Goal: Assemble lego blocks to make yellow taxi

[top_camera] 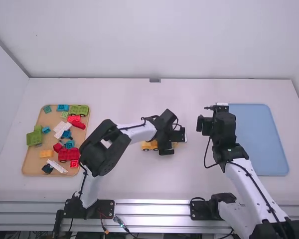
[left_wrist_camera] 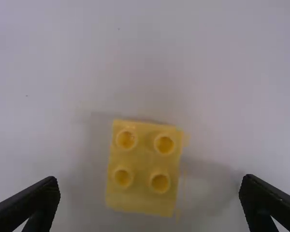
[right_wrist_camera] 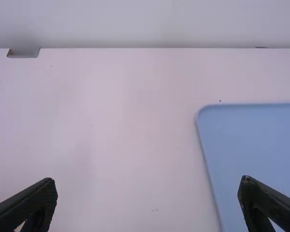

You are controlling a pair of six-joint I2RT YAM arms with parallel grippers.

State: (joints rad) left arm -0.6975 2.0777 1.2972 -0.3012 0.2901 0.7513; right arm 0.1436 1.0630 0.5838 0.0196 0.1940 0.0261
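The left gripper (top_camera: 177, 141) is over the middle of the table in the high view, above a mostly covered yellow block (top_camera: 175, 144). In the left wrist view the yellow block (left_wrist_camera: 142, 168) shows four studs and lies between and beyond the spread fingertips of the left gripper (left_wrist_camera: 150, 186), touching neither. A yellow piece with dark wheels (top_camera: 149, 146) stands just left of that gripper, partly hidden by the arm. My right gripper (top_camera: 218, 107) is beside the blue tray's left edge; in the right wrist view the right gripper (right_wrist_camera: 147, 186) is open and holds nothing.
A wooden tray (top_camera: 30, 167) at the left carries several red, green, blue, white and orange-yellow blocks. The blue tray (top_camera: 259, 139) lies at the right, close to the right arm. The back wall (top_camera: 154, 50) rises behind the table.
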